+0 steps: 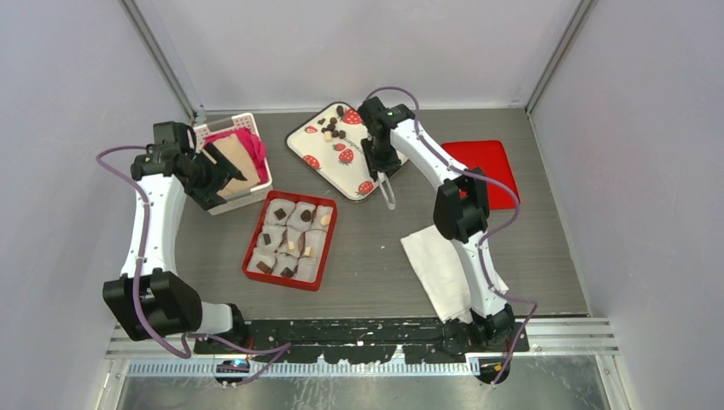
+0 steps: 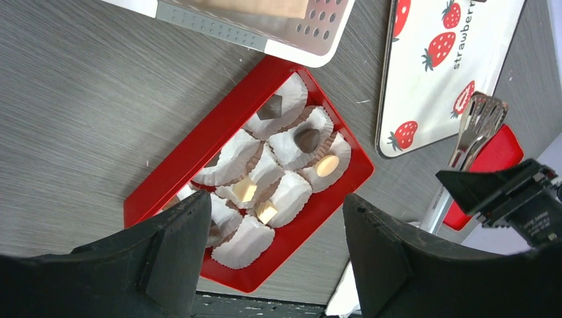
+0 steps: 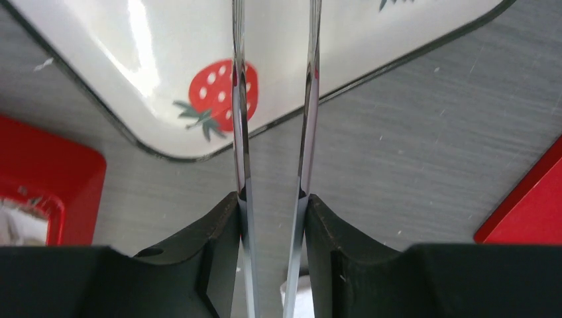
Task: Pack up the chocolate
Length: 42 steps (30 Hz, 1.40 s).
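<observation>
Right gripper: jaws partly closed, clamping a pair of metal tongs by its two arms, one arm against each inner face. The tongs reach out over the corner of the strawberry tray and the grey surface beside it. Whether the tips carry anything cannot be told from these views.

Left gripper: jaws wide apart, holding nothing, hanging over the near edge of the white basket.

Chocolate, two lots:
- In the red box: dark and pale cream pieces sit singly in white paper cups. One cup appears unfilled, though the jaws hide part of the box.
- On the strawberry tray: a loose cluster of mostly dark pieces lies at its far end, well apart from the box.

Other items on the surface:
- White perforated basket, far left, just behind the box, holding pink and tan contents.
- Flat red lid, far right.
- White cloth, near right, partly under the right arm.
</observation>
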Motion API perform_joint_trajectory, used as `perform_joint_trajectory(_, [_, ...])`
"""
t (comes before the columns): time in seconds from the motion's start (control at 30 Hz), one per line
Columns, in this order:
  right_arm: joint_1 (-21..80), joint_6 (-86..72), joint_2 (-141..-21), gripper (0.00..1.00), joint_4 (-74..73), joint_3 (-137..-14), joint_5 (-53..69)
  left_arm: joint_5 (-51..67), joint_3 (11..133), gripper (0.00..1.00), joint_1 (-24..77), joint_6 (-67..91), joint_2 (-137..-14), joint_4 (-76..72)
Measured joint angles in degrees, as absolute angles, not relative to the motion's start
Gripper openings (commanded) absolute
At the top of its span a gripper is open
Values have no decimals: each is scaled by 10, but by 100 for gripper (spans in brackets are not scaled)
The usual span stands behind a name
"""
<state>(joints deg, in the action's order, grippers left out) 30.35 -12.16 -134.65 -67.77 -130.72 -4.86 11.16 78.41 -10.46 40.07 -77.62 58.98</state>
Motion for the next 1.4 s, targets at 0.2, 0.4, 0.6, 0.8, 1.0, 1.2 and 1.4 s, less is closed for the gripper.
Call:
perform_joint_trajectory(0.2, [328,-121,-1273,18,-679,-1235,-17,117,784,74,-108,401,-777,585])
perform_joint_trajectory(0.4, [411,-109,-1181,18,-673,-1134,4,121,784,73,-110,400,-780,585])
perform_joint_trajectory(0.6, [528,-104,-1127,17,-674,-1089,29,122,784,74,-110,400,-781,585])
perform_joint_trajectory(0.8, [614,-102,-1116,17,-678,-1067,44,133,775,74,-110,401,-781,576])
perform_joint_trajectory(1.0, [653,-100,-1117,17,-685,-1041,49,134,770,73,-111,400,-781,575])
perform_joint_trajectory(1.2, [674,-87,-1120,19,-703,-1034,48,136,768,73,-111,400,-780,575])
perform_joint_trajectory(1.4, [677,-80,-1129,27,-711,-1031,49,138,767,73,-111,401,-778,575])
